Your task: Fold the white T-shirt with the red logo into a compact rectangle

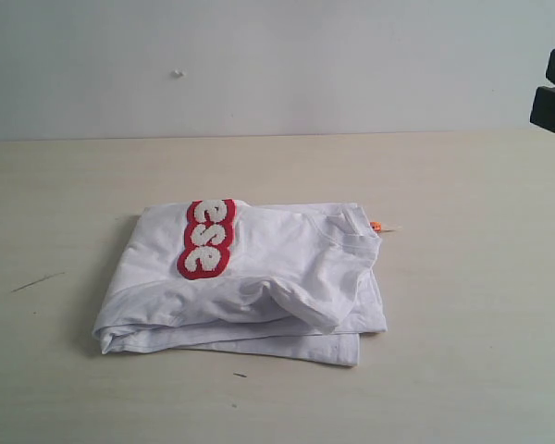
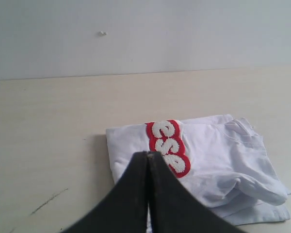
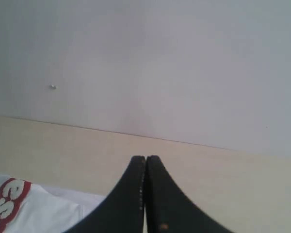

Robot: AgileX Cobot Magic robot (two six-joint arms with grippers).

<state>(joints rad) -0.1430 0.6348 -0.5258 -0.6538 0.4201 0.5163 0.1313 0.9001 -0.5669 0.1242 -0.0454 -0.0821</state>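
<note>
**Folded T-shirt on table: fold nearly complete, edges untidy**

The large white cotton T-shirt [image 1: 287,277] is found folded into a rough rectangle, lying near the middle of the pale wooden table [image 1: 462,185]. The fuzzy red-outlined logo strip [image 1: 208,239] is exposed on the top layer towards the left side, with only the letters "ese" showing. The ribbed crew collar [image 1: 347,227] and a small orange neck tag [image 1: 376,226] are seen at the far right corner.

The task is judged close to finished. A rumpled bulge [image 1: 301,301] is noted along the near edge, and a lower layer [image 1: 338,350] juts out at the near right corner. For a good finish, the bulge should be pressed flat and stroked outward, and the protruding layer tucked in line with the upper edges without the stack being dragged.

The left gripper [image 2: 148,154] is seen clenched on nothing, its fingers pressed together, held up off the shirt's near side and judged clear of the cloth. The right gripper [image 3: 145,159] is likewise closed and empty, raised well apart from the shirt, off its right side.
</note>
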